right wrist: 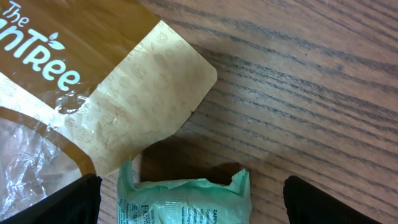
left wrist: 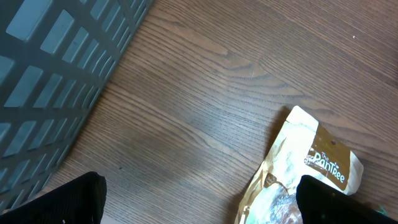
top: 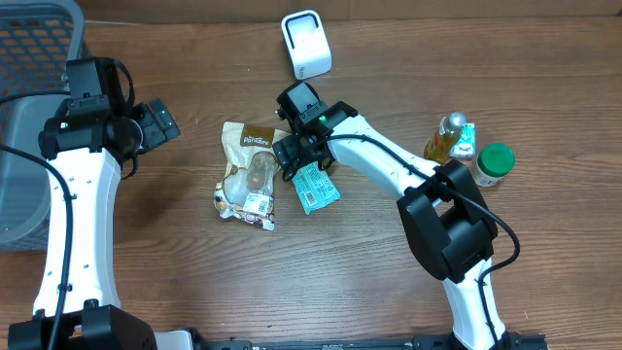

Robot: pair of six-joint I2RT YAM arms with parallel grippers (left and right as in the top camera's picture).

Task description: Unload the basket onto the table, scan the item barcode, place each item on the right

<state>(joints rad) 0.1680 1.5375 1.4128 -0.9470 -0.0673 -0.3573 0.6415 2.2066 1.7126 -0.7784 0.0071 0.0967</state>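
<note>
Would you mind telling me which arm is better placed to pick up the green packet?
Right. Its open gripper hovers directly over the green packet, while the left gripper sits away beside the grey basket.

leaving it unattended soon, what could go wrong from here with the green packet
The right tool stands open over the green packet, whose corner sits right at the edge of the brown snack bag; closing could pinch the bag too. The packet lies flat on the table, so the fingers might slip off it. Its barcode faces up, so it may end up facing away from the white scanner.
</note>
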